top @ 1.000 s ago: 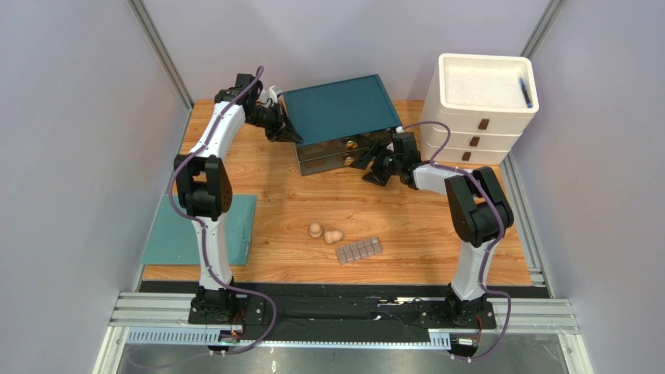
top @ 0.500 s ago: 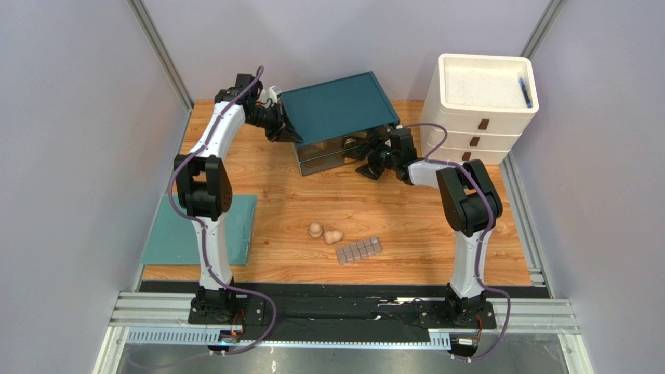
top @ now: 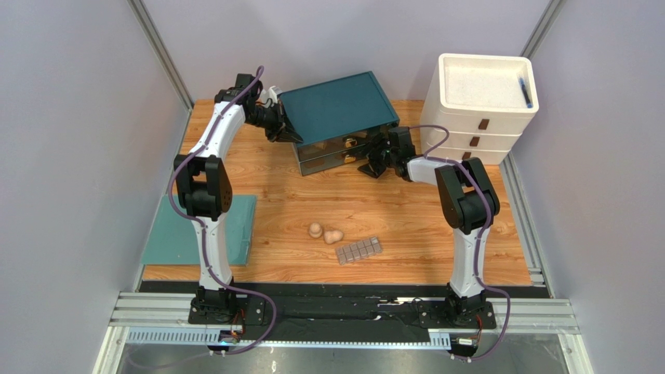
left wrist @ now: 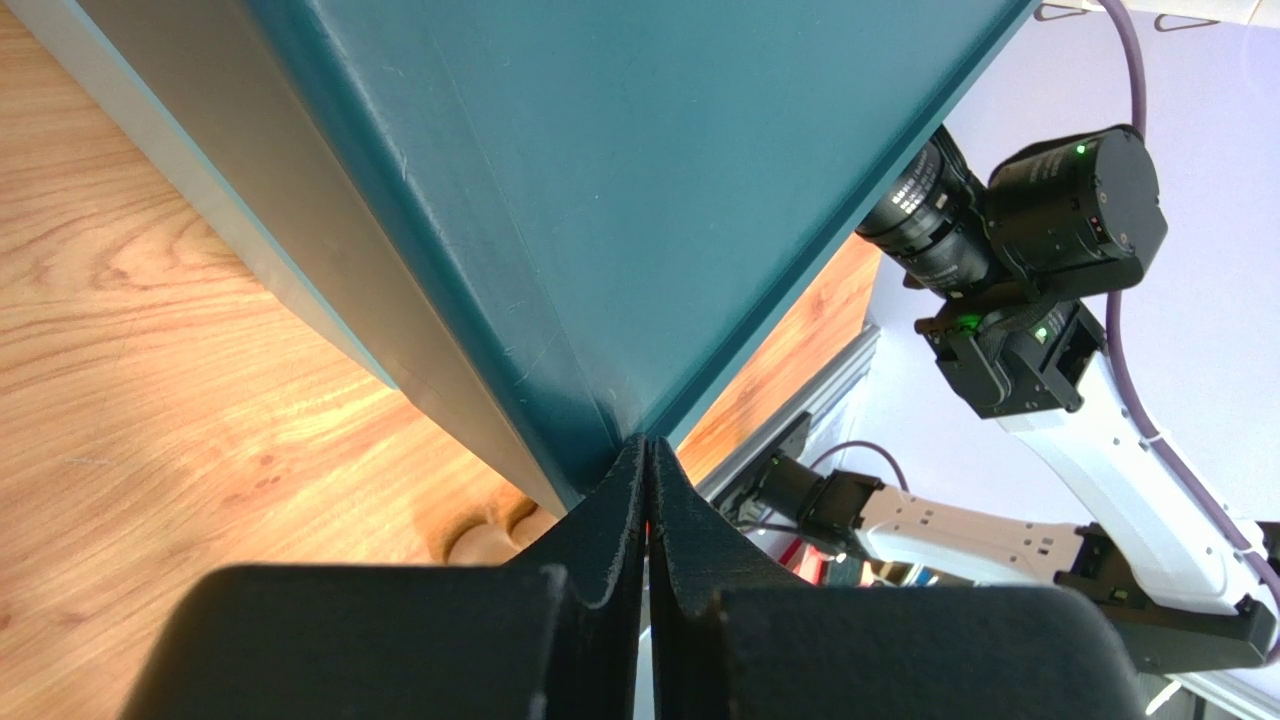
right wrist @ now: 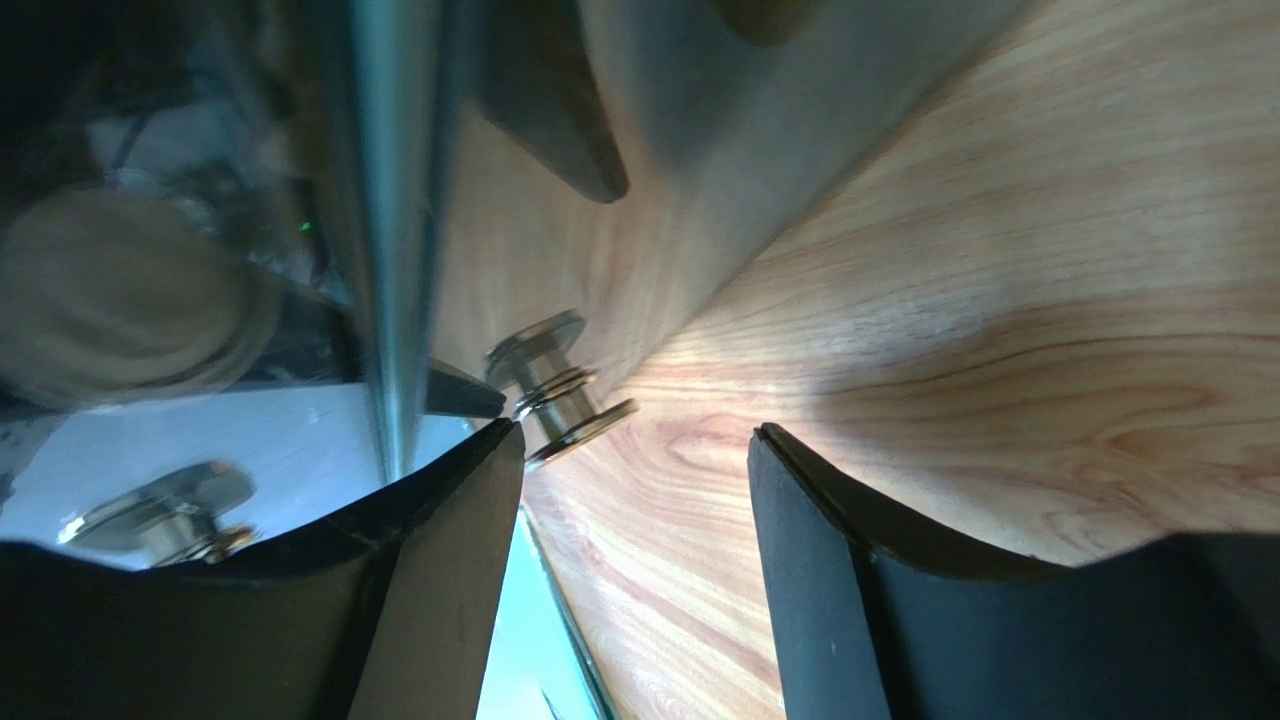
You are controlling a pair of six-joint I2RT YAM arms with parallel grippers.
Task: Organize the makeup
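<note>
**Shut left, gaping right**

My left gripper (left wrist: 646, 450) rests shut against a corner of the teal lid (top: 337, 107) over the clear drawer box (top: 332, 156), contents blurred. The palette (top: 359, 250) and two sponges (top: 325, 232) lie well apart from both grippers. My right gripper (right wrist: 631, 435) gapes beside a drawer knob (right wrist: 556, 393).

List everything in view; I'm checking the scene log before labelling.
teal lid: one, teal, on top of the drawer box at back centre
drawer box: one, clear-fronted, under the lid
knobs: two, metallic, on the box's drawer fronts
white drawer unit: one, white with three brown handles, back right
blue pen: one, blue, on top of the white unit
sponges: two, beige, side by side at mid-table
palette: one, brownish squares, beside the sponges on the near right
mat: one, teal, near left edge
table: one, wood
left fingers: shut, against the lid's left corner
right fingers: open, at a drawer knob
</note>
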